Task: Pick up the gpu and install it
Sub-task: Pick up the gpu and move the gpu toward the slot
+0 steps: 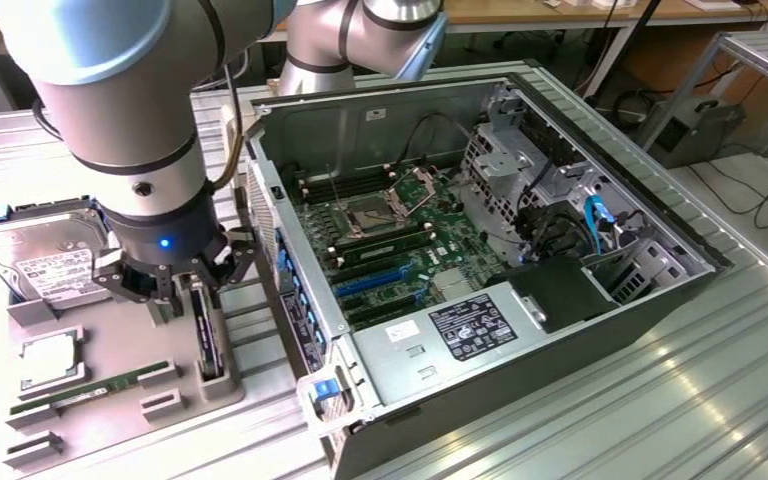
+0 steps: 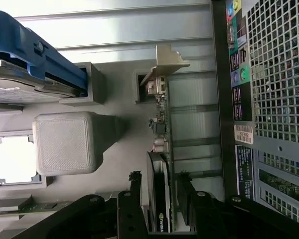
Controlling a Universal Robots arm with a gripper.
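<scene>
in the exterior view your gripper [image 1: 177, 290] hangs over the gpu [image 1: 208, 340], which stands on edge in the grey holder [image 1: 117, 350]. in the wrist view the fingers [image 2: 135, 186] stand apart astride it. judge it light, stiff and fragile, so grip its flat faces gently.

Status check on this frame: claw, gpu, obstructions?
Claw open, straddling gpu. It stands on edge in tray slot, not lifted. Nearby grey block sits apart from claw.
</scene>
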